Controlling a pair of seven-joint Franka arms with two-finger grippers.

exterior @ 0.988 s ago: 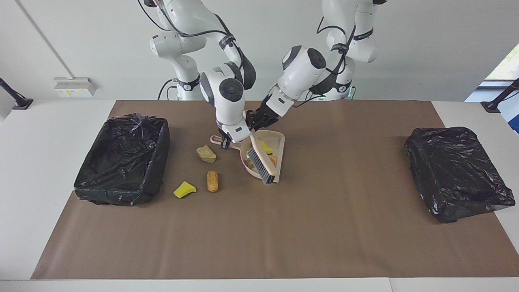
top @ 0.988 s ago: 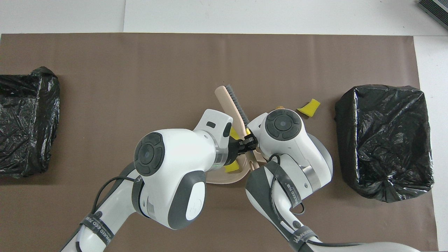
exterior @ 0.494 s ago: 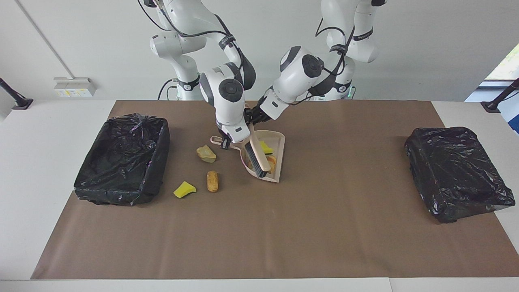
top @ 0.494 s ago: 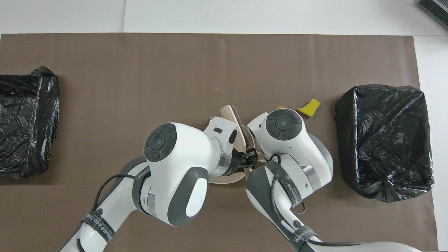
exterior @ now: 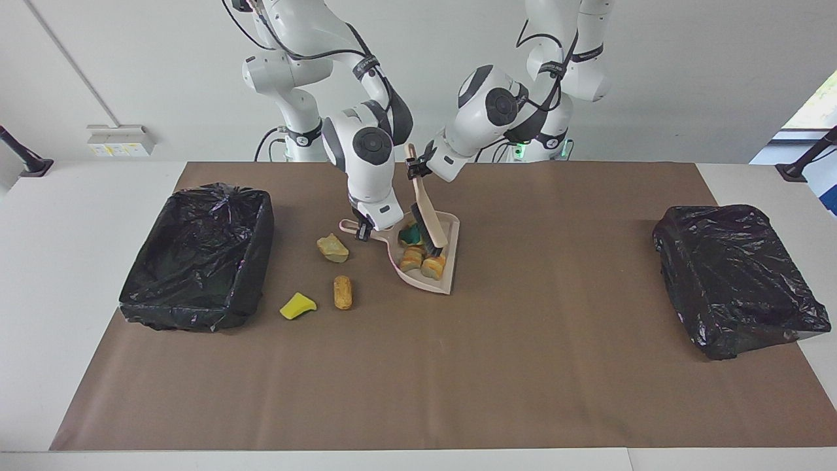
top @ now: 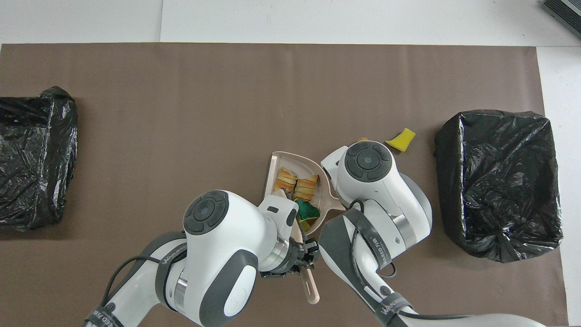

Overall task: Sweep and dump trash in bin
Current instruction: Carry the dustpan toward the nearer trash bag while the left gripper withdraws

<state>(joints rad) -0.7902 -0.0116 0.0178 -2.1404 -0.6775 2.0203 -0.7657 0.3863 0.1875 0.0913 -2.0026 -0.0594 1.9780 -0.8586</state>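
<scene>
Brush (exterior: 426,216) drawn back toward robots since earlier frame, uncovering scraps in dustpan (exterior: 451,261). Left pincer (exterior: 412,169) pinched brush handle; right pincer (exterior: 361,230) pinched dustpan handle. Three scraps (exterior: 333,248) remained on desk beside bin (exterior: 196,258). Sweeping step; next: put the brush down.

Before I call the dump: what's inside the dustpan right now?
In the dustpan: two tan rolls near its open edge and a green-topped sponge toward the handle. The brush tip rests inside. Anything under the brush or arms is hidden.
</scene>
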